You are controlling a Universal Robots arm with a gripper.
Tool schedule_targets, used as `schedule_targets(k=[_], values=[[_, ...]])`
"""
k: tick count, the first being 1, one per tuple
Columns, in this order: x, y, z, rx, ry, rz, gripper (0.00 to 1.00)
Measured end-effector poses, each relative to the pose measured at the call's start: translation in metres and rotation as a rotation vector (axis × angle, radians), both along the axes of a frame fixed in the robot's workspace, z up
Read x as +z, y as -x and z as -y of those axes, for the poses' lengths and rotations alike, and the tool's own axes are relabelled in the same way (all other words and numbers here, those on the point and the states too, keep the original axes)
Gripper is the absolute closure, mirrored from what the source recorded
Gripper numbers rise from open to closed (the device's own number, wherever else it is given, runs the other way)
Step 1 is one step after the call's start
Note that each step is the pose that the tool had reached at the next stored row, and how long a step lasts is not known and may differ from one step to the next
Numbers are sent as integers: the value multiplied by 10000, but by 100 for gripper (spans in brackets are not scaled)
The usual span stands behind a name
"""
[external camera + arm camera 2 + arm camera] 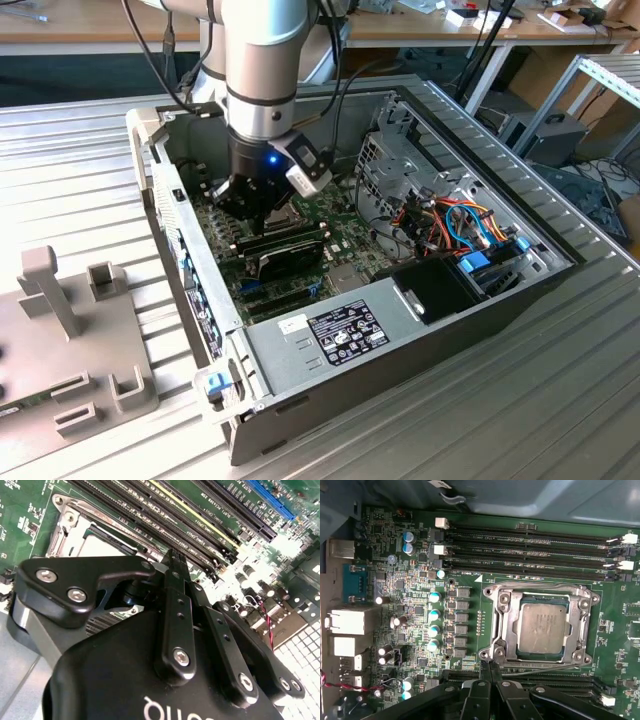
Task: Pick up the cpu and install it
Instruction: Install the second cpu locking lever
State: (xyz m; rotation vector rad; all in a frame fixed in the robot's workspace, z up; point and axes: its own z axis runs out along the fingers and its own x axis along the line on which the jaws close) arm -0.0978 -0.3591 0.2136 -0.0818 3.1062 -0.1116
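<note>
One open grey metal computer case (pixel 400 330) lies on a ribbed silver table (pixel 560 400), wooden desks behind. In the second wrist view, the black gripper (pixel 174 560) is pinched shut, holding nothing. In the first wrist view, the small square silver cpu (pixel 543 627) sits inside the shiny metal socket frame (pixel 502 625) on the green motherboard (pixel 470 615).

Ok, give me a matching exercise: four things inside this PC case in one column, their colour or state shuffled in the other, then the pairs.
1. cpu
2. motherboard
3. gripper
4. memory slots

a. green
b. black, jaws together, just beside the socket frame
c. long, black, side by side
d. silver-grey, lying inside the socket frame

Pairs: 1-d, 2-a, 3-b, 4-c
</note>
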Motion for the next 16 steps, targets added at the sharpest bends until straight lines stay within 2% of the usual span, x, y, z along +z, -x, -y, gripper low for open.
schedule_targets(k=[16], values=[[-40,17,1,2,0,-3,89]])
